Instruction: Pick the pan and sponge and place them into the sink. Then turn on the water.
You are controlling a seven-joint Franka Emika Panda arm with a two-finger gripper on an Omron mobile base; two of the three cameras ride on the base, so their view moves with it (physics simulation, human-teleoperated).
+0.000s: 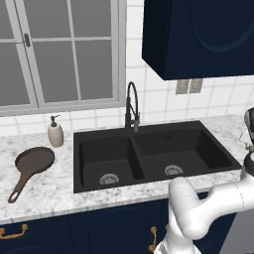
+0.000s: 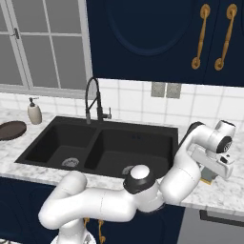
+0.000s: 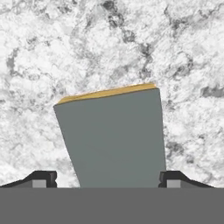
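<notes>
The sponge (image 3: 113, 135) lies flat on the marble counter, its grey-blue face up and a yellow edge showing at the front side. My gripper (image 3: 109, 179) hangs right over it, open, one dark fingertip on each side of the sponge. In the right base view the hand (image 2: 215, 164) points down at the counter right of the sink (image 2: 95, 143), with a bit of the yellow sponge (image 2: 207, 181) under it. The pan (image 1: 33, 161) rests on the counter left of the sink (image 1: 134, 151), handle toward the front edge. Both basins are empty.
A black spring faucet (image 1: 131, 106) stands behind the sink's divider. A beige soap dispenser (image 1: 55, 133) sits behind the pan, by the window. A dark blue wall cabinet (image 1: 198, 34) hangs above the right basin.
</notes>
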